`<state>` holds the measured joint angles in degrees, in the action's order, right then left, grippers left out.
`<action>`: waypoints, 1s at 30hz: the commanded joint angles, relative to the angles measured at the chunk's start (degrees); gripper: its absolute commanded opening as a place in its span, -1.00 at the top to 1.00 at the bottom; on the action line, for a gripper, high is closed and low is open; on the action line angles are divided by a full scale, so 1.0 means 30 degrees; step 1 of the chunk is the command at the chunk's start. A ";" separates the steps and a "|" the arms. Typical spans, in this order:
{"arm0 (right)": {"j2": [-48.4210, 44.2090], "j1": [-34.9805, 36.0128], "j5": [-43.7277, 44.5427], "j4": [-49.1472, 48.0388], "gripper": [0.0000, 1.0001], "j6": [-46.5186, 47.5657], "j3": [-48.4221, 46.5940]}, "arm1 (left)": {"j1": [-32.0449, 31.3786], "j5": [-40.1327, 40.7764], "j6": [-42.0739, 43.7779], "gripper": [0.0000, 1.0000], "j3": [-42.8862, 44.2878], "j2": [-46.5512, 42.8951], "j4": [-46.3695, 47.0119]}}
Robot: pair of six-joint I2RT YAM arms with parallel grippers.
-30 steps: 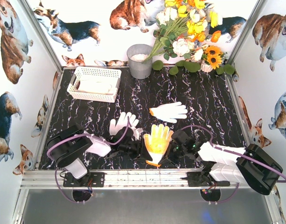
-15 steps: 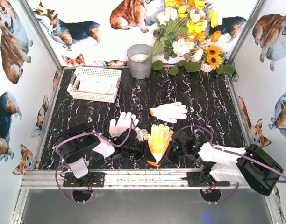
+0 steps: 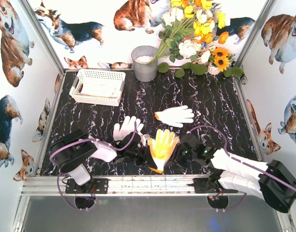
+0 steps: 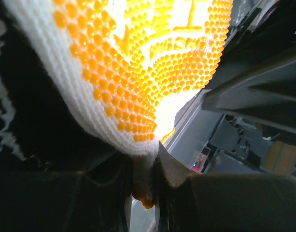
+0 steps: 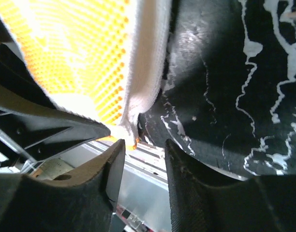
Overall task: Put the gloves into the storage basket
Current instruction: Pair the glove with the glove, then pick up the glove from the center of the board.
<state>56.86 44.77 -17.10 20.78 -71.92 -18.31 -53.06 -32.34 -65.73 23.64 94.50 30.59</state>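
- Fingers (image 4: 97, 205) of the left gripper (image 4: 144, 169): pressed together on the white edge of the yellow-dotted glove (image 4: 138, 63), with the knit squeezed between them and no gap left.
- Fingers (image 5: 90, 188) of the right gripper (image 5: 144, 150): parted by a narrow gap and gripping nothing. A folded corner of the same glove hung just at their mouth, closer to one finger, with the metal rail (image 5: 138, 171) visible through the gap.
- From above: yellow-dotted glove (image 3: 163, 144) lay palm up on the black marbled table (image 3: 211, 101) near its front edge, flanked by the left gripper (image 3: 140, 153) and the right gripper (image 3: 179, 154).
- Just behind the left arm: a white glove (image 3: 126, 128), lying flat with fingers spread.
- Farther back, near the middle: a second white glove (image 3: 176, 116) with an orange cuff, lying apart from the others.
- At the far left: the storage basket (image 3: 100, 73), holding a flat pile of white gloves (image 3: 98, 89); number in the pile impossible to tell.
- Against the back wall: a grey bucket (image 3: 144, 67) holding something white, unidentifiable, and beside it the flowers (image 3: 196, 34).
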 commanded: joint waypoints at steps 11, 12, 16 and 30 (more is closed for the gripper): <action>0.2189 -0.0901 0.3476 0.2754 0.12 0.5881 -0.7256 | 0.2125 -0.1469 0.9218 1.00 0.3341 -0.2522 -1.3491; 0.2860 -0.1046 0.3255 0.2041 0.14 0.5917 -0.7309 | 0.2319 -0.1482 0.9514 1.00 0.3444 -0.2572 -1.3867; 0.5129 -0.1577 0.1994 -0.1242 0.23 0.6118 -0.7422 | 0.2786 -0.1455 1.0278 1.00 0.3789 -0.2583 -1.4794; 1.0358 -0.2393 0.0199 -0.1006 0.44 0.7404 -0.7998 | 0.4992 -0.0907 1.1405 0.77 0.3815 -0.3300 -1.5314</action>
<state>88.03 37.60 -16.62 18.61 -50.87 -43.13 -40.14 -36.07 -34.65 34.15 85.84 -13.32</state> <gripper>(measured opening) 0.283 0.122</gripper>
